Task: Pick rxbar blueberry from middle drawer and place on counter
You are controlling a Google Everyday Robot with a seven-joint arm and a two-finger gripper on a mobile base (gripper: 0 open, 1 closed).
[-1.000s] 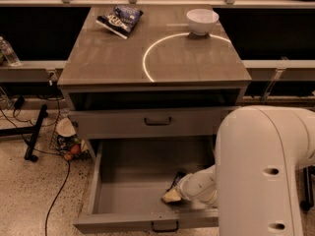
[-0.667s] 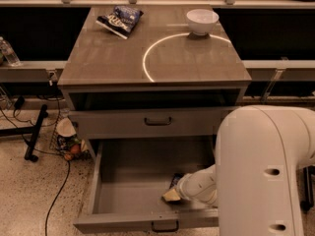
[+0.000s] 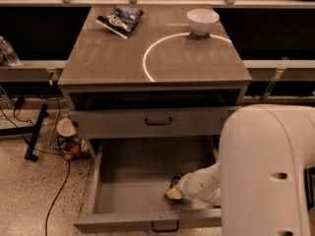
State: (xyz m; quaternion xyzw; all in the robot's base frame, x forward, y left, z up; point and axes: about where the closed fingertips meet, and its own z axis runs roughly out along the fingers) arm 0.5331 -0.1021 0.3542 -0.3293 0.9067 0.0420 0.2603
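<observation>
The middle drawer (image 3: 123,181) is pulled open below the cabinet, grey inside, with a dark handle on its front. My gripper (image 3: 173,192) reaches down into its right part, its pale wrist and a tan tip showing. A small dark piece of the rxbar blueberry (image 3: 174,182) shows on the drawer floor right at the gripper tip; most of it is hidden by the gripper. The counter (image 3: 113,58) is the glossy grey-brown top with a bright white circle line (image 3: 147,63).
A crinkled blue-and-white snack bag (image 3: 120,18) lies at the counter's back left. A white bowl (image 3: 203,20) stands at the back right. A shut drawer front with a black handle (image 3: 158,121) sits above the open one. My white arm body (image 3: 268,176) fills the lower right. Cables and a stand lie on the floor at left.
</observation>
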